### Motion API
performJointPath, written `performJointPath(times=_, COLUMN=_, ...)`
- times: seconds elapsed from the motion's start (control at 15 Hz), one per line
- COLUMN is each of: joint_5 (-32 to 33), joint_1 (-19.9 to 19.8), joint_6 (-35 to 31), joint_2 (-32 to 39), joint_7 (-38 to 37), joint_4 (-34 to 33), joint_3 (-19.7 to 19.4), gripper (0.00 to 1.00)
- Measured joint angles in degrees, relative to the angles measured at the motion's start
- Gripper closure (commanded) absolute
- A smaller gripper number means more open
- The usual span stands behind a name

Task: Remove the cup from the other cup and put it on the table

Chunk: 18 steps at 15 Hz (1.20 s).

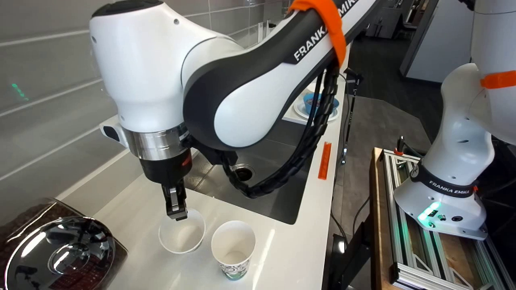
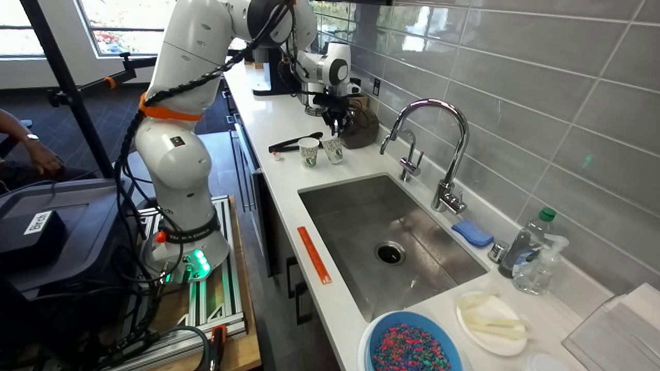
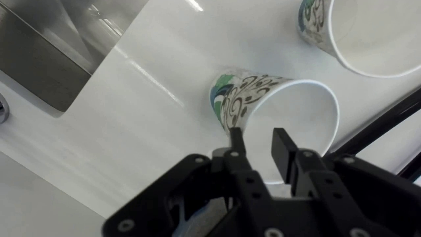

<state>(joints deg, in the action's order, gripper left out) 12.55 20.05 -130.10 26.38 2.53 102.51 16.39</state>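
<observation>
Two alike white paper cups with green-teal print stand side by side, the one nearer the wall tilted, on the white countertop (image 1: pixel 137 225), in both exterior views. The cup (image 1: pixel 181 237) nearer the wall also shows in the exterior view (image 2: pixel 334 151) and in the wrist view (image 3: pixel 296 108). The other cup (image 1: pixel 236 268), (image 2: pixel 309 154), (image 3: pixel 378 36) stands apart from it. My gripper (image 3: pixel 259 131) is partly open and empty over the wall-side cup, also in both exterior views (image 1: pixel 176 215), (image 2: pixel 336 128). In the wrist view one finger overlaps the rim line, one the opening; I cannot tell whether they touch.
A jar with a shiny lid (image 1: pixel 66 253) stands beside the wall-side cup. Black tongs (image 2: pixel 289 146) lie behind the cups. The steel sink (image 2: pixel 356 226), chrome tap (image 2: pixel 461 139), orange strip (image 2: pixel 313 255) and blue bowl (image 2: pixel 379 330) are farther along. A tiled wall (image 2: pixel 541 77) bounds the counter.
</observation>
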Motion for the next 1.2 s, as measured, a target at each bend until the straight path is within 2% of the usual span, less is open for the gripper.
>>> performJointPath(times=0.33, joint_5=0.0, joint_1=0.0, joint_6=-1.0, joint_2=-2.6, joint_7=-0.7, joint_4=0.0, joint_3=-0.5, gripper=0.02)
performJointPath(times=0.73, joint_5=0.0, joint_1=0.4, joint_6=-1.0, joint_2=-8.3, joint_7=-6.2, joint_4=1.5, joint_3=-0.7, gripper=0.00)
performJointPath(times=1.2, joint_5=0.1, joint_1=2.6, joint_6=-1.0, joint_2=-17.7, joint_7=-16.0, joint_4=10.0, joint_3=0.2, gripper=0.00)
